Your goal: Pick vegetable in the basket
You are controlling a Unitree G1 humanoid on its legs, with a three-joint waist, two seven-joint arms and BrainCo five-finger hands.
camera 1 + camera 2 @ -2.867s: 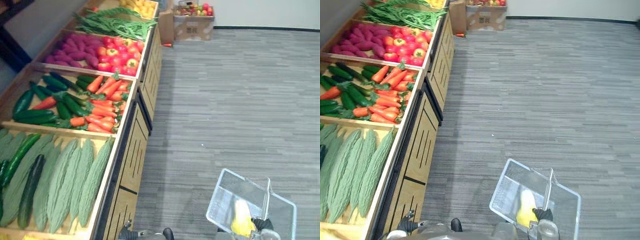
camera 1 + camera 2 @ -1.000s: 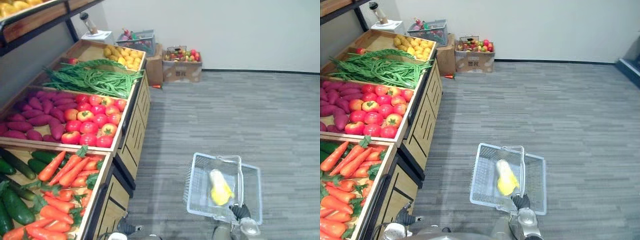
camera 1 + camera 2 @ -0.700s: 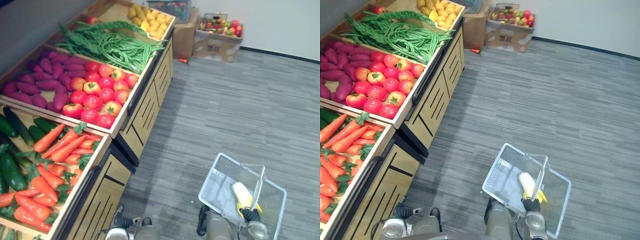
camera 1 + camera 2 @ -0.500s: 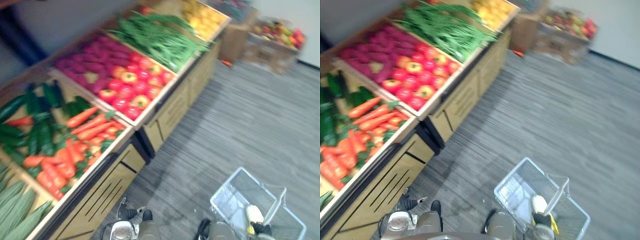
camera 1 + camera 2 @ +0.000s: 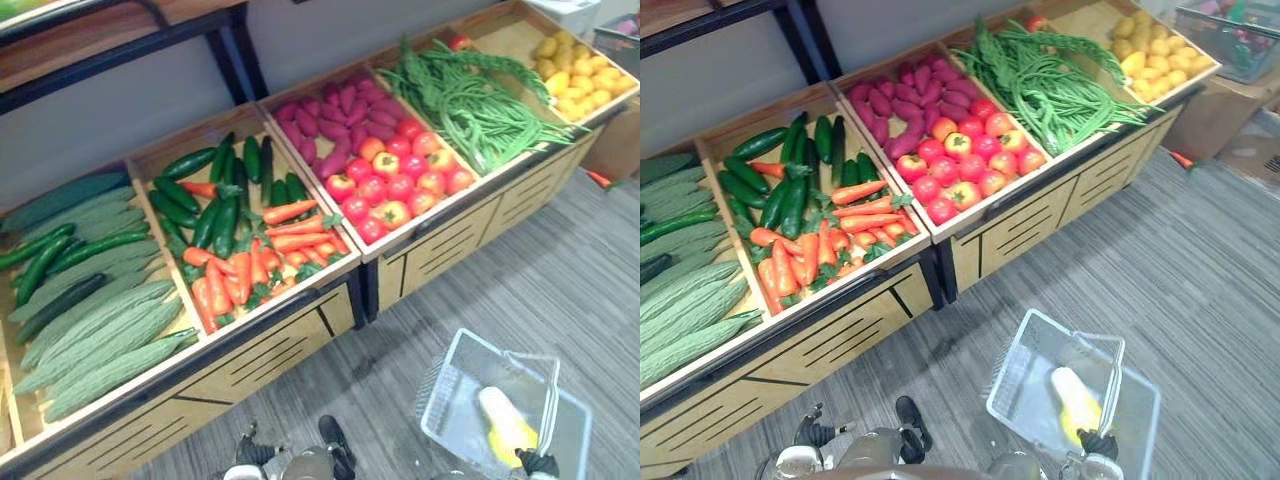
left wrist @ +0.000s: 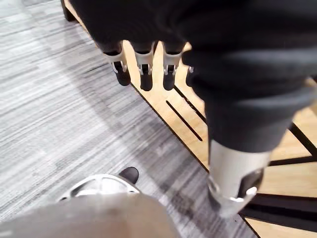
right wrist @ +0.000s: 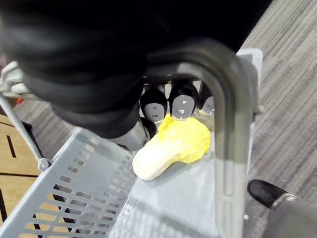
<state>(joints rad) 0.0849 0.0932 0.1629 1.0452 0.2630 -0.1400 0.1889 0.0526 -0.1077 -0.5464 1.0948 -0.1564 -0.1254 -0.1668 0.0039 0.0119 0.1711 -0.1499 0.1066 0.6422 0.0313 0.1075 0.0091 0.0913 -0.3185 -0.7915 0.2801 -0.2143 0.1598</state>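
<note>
Well, from the head I see a wooden stand [image 5: 300, 325] full of vegetables [image 5: 390, 185] on a grey floor [image 5: 1200, 280]. My left wrist camera shows my left hand [image 6: 163, 25] hanging loose, fingers [image 6: 142, 64] straight. My right wrist camera shows my right hand [image 7: 99, 59] curled round the handle [image 7: 225, 129] of the basket [image 7: 74, 198], a yellow cabbage [image 7: 171, 148] lying inside.

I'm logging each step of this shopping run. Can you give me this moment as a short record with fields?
basket: on the floor side of the stand, carried by its handle
contents: one pale yellow cabbage
right robot hand: curled round the basket handle
left robot hand: open, empty, by the stand front
stand: wooden bins of carrots, cucumbers, tomatoes, sweet potatoes
</note>
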